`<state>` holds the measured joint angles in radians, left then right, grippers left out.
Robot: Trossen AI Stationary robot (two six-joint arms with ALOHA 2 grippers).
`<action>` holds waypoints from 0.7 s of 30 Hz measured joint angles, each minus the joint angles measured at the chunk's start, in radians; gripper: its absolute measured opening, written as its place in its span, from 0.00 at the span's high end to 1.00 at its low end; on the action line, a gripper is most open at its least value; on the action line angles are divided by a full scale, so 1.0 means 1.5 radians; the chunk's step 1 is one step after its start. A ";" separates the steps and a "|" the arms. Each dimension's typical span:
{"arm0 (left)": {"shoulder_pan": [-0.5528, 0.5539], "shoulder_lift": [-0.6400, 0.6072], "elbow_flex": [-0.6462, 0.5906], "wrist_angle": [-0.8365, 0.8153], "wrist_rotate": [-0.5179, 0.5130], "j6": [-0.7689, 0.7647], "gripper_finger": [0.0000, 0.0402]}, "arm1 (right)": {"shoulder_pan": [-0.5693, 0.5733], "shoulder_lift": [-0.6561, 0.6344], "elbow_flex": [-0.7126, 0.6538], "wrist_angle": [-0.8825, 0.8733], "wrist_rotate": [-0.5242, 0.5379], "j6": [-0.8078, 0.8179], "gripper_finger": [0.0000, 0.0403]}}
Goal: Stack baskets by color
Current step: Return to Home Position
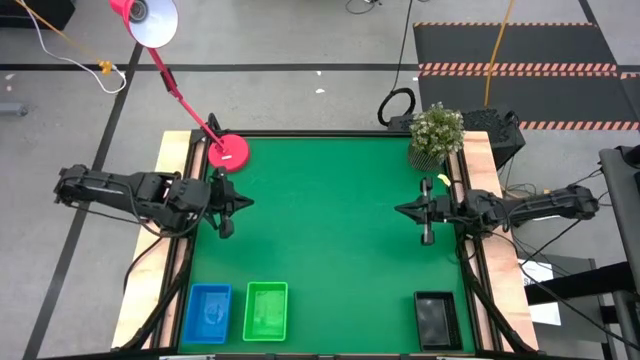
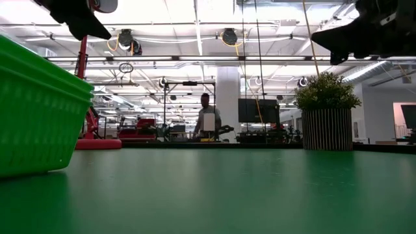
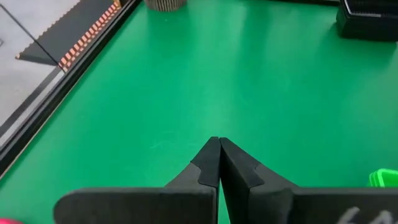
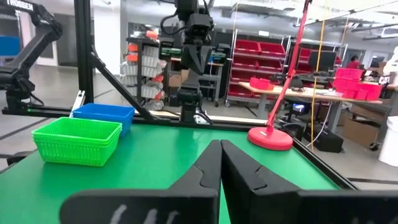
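Three baskets stand along the table's near edge: a blue basket (image 1: 209,313) at the left, a green basket (image 1: 265,310) beside it, and a black basket (image 1: 436,320) at the near right. In the right wrist view the green basket (image 4: 76,141) looks like a nested stack, with the blue basket (image 4: 104,116) behind it. My left gripper (image 1: 243,202) hangs shut at the table's left side, clear of the baskets. My right gripper (image 1: 402,210) hangs shut at the right side, pointing toward the table's middle. Both hold nothing.
A pink lamp base (image 1: 228,152) stands at the far left corner, its arm slanting off past the table. A potted plant (image 1: 436,134) stands at the far right corner. The green mat (image 1: 330,230) between the two arms is bare. A person (image 2: 208,120) stands in the room beyond the table.
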<state>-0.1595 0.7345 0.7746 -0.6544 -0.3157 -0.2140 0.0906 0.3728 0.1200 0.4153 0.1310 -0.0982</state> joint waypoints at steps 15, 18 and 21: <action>0.041 0.000 0.000 0.000 -0.001 -0.040 0.98 | 0.000 -0.193 -0.050 -0.067 -0.001 -0.009 1.00; 0.048 0.000 0.000 0.000 -0.001 -0.042 0.98 | 0.000 -0.234 -0.051 -0.104 0.000 -0.012 1.00; 0.053 0.000 0.000 0.000 -0.001 -0.042 0.98 | 0.000 -0.248 -0.050 -0.115 0.001 -0.013 1.00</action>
<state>-0.0799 0.7345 0.7747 -0.6538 -0.3165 -0.2771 0.0906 0.0002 0.0447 0.2427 0.1325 -0.1179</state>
